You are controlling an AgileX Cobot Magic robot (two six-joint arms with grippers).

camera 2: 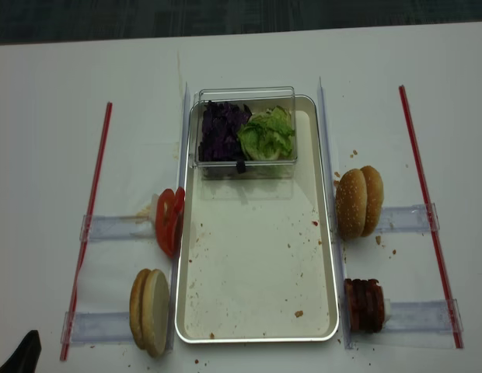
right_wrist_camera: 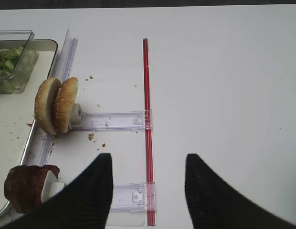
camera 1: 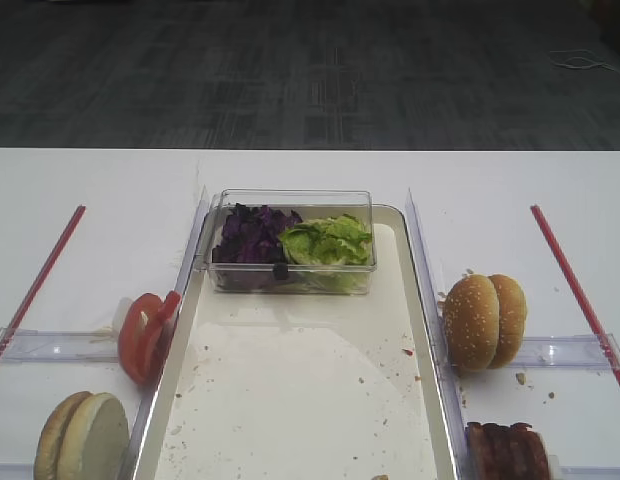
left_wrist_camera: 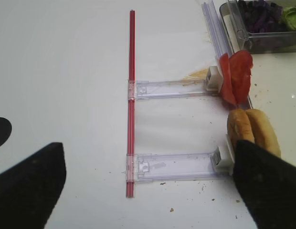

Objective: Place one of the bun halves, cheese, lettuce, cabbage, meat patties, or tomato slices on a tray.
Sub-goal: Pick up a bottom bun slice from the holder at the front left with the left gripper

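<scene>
White tabletop (camera 2: 249, 54), with dark carpet behind it in the high view. At centre lies the tray (camera 2: 256, 295), long axis running away from the robot, its floor pale and speckled with crumbs. A clear plastic box (camera 2: 246, 93) sits at the tray's far end; inside it the cabbage (camera 2: 220, 132) is on the left and the lettuce (camera 2: 268, 134) on the right, touching each other.

Left of the tray, standing on edge against clear plastic holders: the tomato slices (camera 2: 169, 221), and nearer the robot the bun halves (camera 2: 150, 311), pale cut face showing. Right of the tray: sesame-seeded bun halves (camera 2: 359, 201), and nearer the robot the meat patties (camera 2: 365, 305) stacked edge-on. A red strip (camera 2: 89, 217) runs along each outer side of the table.

Left gripper (left_wrist_camera: 148, 186): fingers spread wide, nothing between them, hanging over the table left of the plain buns. Right gripper (right_wrist_camera: 148, 191): fingers also spread apart, empty, above the table just right of the patties.
</scene>
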